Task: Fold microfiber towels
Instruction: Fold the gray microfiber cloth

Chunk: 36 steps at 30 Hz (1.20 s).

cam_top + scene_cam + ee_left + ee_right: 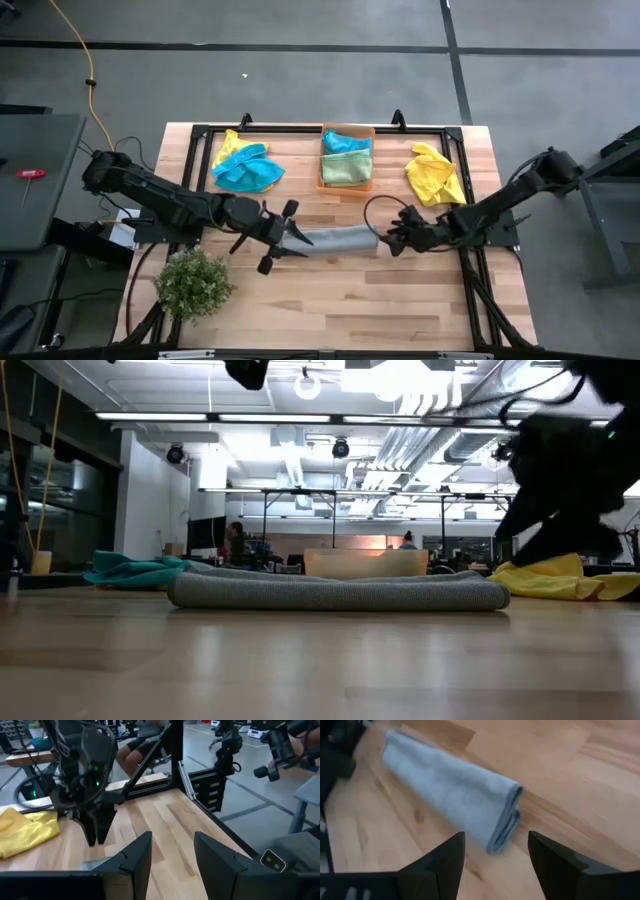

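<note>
Grey towel [338, 240] folded to long strip, mid-desk [340, 300], between both arms. Left pincer [283, 237] at 1 end, right pincer [495, 851] at other: both open, holding nothing. Next, likely: regrip an end, fold strip across in half.

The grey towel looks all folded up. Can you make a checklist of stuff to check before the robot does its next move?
1. Grey towel folded into a long strip, flat on the table: ok.
2. Left gripper jaws open, holding nothing: ok.
3. Right gripper jaws open, clear of the towel end: ok.
4. Bin has room for more: cannot tell.
5. Yellow towel still unfolded, waiting: ok.
6. Plant close to the left arm: take care.
</note>
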Available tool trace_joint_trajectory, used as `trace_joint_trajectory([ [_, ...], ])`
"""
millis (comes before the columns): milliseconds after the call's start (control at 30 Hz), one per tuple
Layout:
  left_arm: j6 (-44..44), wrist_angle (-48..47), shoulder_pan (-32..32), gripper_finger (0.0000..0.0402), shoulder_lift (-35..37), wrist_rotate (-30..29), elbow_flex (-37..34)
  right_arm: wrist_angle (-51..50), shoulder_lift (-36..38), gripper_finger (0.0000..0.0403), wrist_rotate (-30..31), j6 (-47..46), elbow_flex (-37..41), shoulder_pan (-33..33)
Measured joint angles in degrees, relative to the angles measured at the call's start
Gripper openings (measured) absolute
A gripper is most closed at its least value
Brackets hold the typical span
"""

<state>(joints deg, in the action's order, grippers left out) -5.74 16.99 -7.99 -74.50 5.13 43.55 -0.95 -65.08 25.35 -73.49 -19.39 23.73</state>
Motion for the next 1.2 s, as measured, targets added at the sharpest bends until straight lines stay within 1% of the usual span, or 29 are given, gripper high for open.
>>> trace_joint_trajectory([
  [33, 0.2, -0.6, -0.1, 0.0136, 0.5, -0.1, 0.0, 1.8, -0.8, 0.0209, -0.5, -0.8, 0.8, -0.7],
  [133, 1.0, -0.9, -0.9, 0.0136, 1.7, -0.4, 0.1, 3.0, -2.7, 0.0209, -2.1, -1.7, 1.9, -2.5],
  [167, 1.1, -2.6, -1.2, 0.0136, 3.0, -0.6, -0.1, 2.8, -3.2, 0.0209, -2.3, -1.7, 1.9, -3.0],
  [233, 2.0, -3.2, -1.8, 0.0136, 5.2, -1.9, 0.2, 5.0, -4.4, 0.0209, -3.0, -1.6, 1.9, -3.6],
  [300, 3.5, -7.3, -2.5, 0.0136, 9.1, -5.4, -0.2, 7.6, -6.0, 0.0209, -3.8, -1.2, 1.9, -4.1],
  [433, 5.2, -9.4, -5.1, 0.0136, 15.8, -14.1, -0.8, 12.8, -10.2, 0.0209, -5.5, -1.8, 1.9, -4.2],
  [600, 3.7, -1.7, -9.7, 0.0136, 22.4, -21.4, -6.7, 16.9, -15.4, 0.0209, -5.4, -4.5, 1.7, -4.2],
  [733, 3.0, 3.3, -12.1, 0.0136, 26.8, -26.9, -10.3, 19.5, -19.0, 0.0209, -3.9, -4.2, 0.2, -4.2],
  [833, 2.7, 3.4, -12.8, 0.0136, 28.8, -28.8, -11.7, 19.1, -21.4, 0.0209, -3.5, -2.6, -2.3, -4.3],
  [967, 2.7, 3.5, -13.3, 0.0136, 29.6, -29.0, -12.0, 15.4, -24.4, 0.0207, -2.8, -2.5, -5.4, -4.3],
  [1067, 2.5, 3.4, -13.6, 0.0136, 29.6, -29.0, -12.0, 11.1, -25.1, 0.0188, -2.3, -1.8, -7.1, -4.3],
  [1133, 2.5, 3.4, -13.7, 0.0136, 29.6, -29.0, -12.0, 8.8, -24.8, 0.0158, -2.1, -0.9, -7.6, -4.3],
  [1200, 2.5, 3.4, -13.8, 0.0136, 29.6, -29.0, -12.0, 6.6, -23.8, 0.0116, -1.8, 0.3, -7.8, -4.4],
])
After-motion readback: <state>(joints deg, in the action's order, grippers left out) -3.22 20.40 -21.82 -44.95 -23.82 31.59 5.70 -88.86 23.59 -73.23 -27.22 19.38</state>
